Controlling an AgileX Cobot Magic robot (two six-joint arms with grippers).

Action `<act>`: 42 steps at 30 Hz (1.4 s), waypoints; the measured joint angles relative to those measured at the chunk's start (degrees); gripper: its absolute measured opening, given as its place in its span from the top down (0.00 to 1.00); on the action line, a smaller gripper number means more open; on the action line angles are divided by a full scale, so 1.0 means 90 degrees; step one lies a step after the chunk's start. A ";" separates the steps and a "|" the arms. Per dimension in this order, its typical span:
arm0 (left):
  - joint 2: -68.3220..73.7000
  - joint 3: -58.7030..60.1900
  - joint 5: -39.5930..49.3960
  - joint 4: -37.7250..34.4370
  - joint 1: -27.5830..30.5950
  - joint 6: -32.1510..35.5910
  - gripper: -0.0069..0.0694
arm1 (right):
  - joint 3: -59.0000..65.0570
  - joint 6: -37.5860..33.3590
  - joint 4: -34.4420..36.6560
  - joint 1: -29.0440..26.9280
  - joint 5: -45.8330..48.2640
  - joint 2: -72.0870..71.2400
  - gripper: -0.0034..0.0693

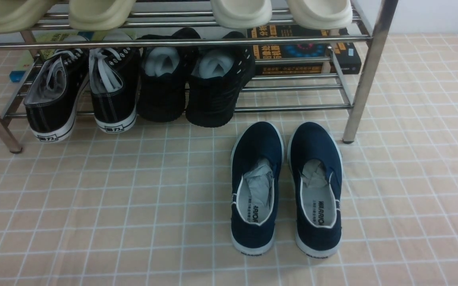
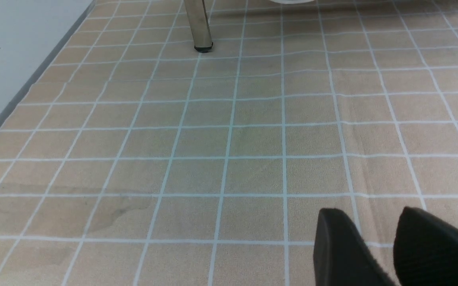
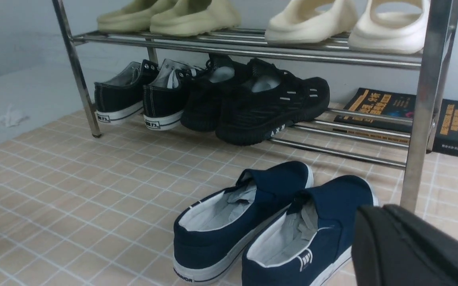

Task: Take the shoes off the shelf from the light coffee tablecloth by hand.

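The two navy shoes [image 1: 255, 186] [image 1: 316, 186] stand side by side on the light coffee tablecloth [image 1: 94, 198], heels toward me, just in front of the chrome shelf [image 1: 368, 71]. Both have paper stuffing inside. In the right wrist view the shoes [image 3: 233, 222] [image 3: 320, 230] lie beside my right gripper [image 3: 376, 210]. Its black fingers are pressed together, shut on nothing, and clear of the nearer shoe. My left gripper [image 2: 370, 212] hovers open over bare tablecloth [image 2: 213, 139], with cloth showing between its fingers. Neither gripper shows in the front view.
On the shelf's lower tier sit black lace-up sneakers [image 1: 82, 95] and all-black knit shoes [image 1: 197, 83]. Olive slippers [image 1: 54, 14] and cream slippers [image 1: 280, 12] fill the top tier. Books [image 1: 304, 55] lie behind the shelf. A shelf leg [image 2: 199, 24] stands ahead of the left gripper.
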 joint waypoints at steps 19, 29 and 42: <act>0.0000 0.0000 0.0000 0.0100 0.0000 0.0000 0.59 | 0.0202 0.0000 0.0020 0.0000 -0.0160 0.0000 0.96; 0.0000 0.0000 0.0001 0.0134 0.0000 0.0000 0.59 | 0.0202 -0.0007 0.0028 0.0000 -0.0161 0.0000 0.96; 0.0000 0.0005 0.0001 0.0157 0.0000 0.0000 0.59 | 0.1572 0.0637 -0.1076 -0.1883 -0.0615 -0.0265 0.95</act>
